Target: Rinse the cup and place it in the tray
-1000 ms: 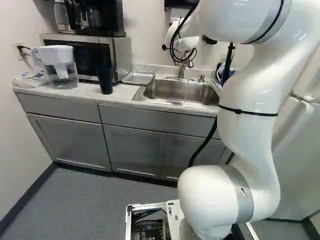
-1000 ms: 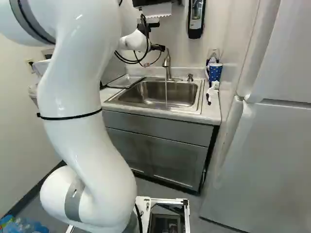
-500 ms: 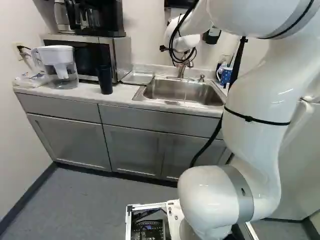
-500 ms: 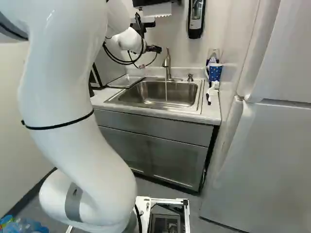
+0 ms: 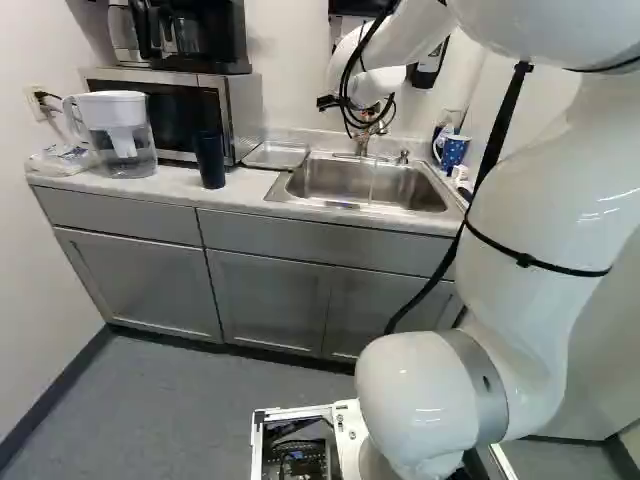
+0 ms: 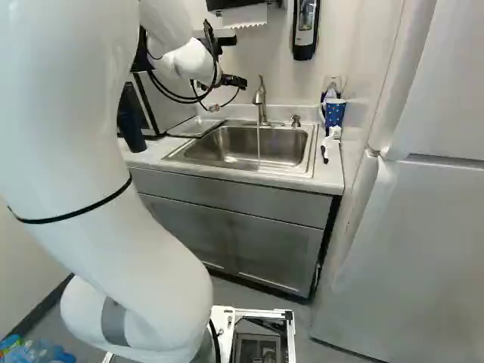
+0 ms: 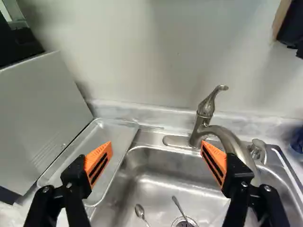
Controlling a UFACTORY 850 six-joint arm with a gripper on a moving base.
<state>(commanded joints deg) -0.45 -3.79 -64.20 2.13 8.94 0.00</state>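
Jaws were spread, empty. Dark cup (image 5: 209, 160) stood upright on table (image 5: 240, 200), at nine o'clock from sink (image 5: 350, 183) in left base view, tray (image 5: 275, 156) between. Judged: grip needed level approach, mid-height closure, then lifting clear before rinsing under water (image 6: 259, 144).

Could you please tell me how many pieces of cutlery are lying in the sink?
2: a spoon beside the drain, and another piece reaching over it. More may be hidden beyond the wrist view.
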